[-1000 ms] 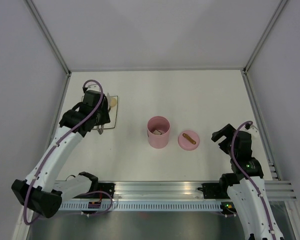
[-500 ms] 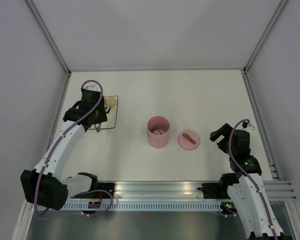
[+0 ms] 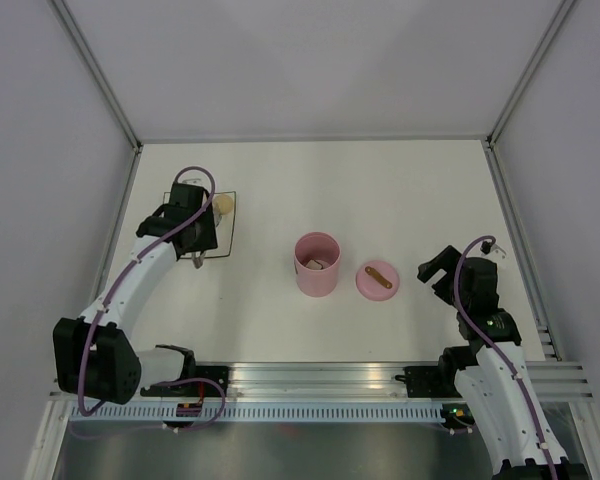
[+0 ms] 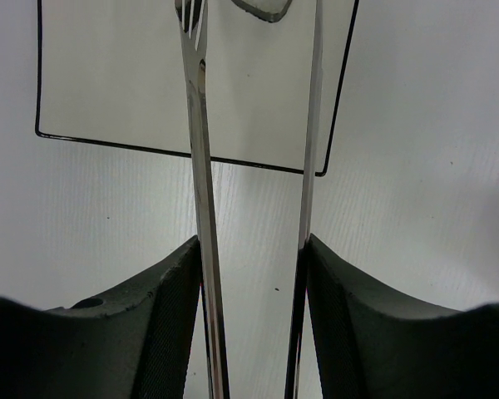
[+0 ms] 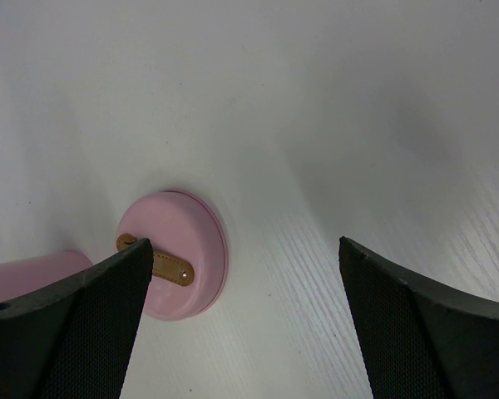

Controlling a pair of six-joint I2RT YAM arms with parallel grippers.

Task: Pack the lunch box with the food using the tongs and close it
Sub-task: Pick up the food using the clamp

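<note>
**Left arm.** The left gripper point(image 4: 254, 249) is closed on the tongs point(image 4: 201, 166). The two silver arms run side by side between the fingers point(image 4: 154, 320), each lying against a finger's inner face, with a gap between them. One arm ends in a forked tip. The arms reach out over a white mat point(image 4: 108, 83) with a thin black border, at the far left of the worktop point(image 3: 400, 190). In the overhead view one beige ball point(image 3: 223, 203) of food sits on the mat's far right corner, just beside the gripper. A dark-rimmed shape at the top edge of the left wrist view cannot be identified.

**Lunch box.** The lunch box point(image 3: 317, 263) stands upright and uncovered near the middle of the worktop, well apart from the mat. Pale pieces show inside it, but their kind cannot be told. Its lid point(image 3: 378, 280) lies flat just to the right of it, with the brown strap handle point(image 5: 170, 268) facing up.

**Right arm.** The right gripper point(image 5: 243, 245) stands wide and holds nothing. It is above the worktop to the right of the lid, not touching it. In its wrist view the lid lies close to one finger.
</note>
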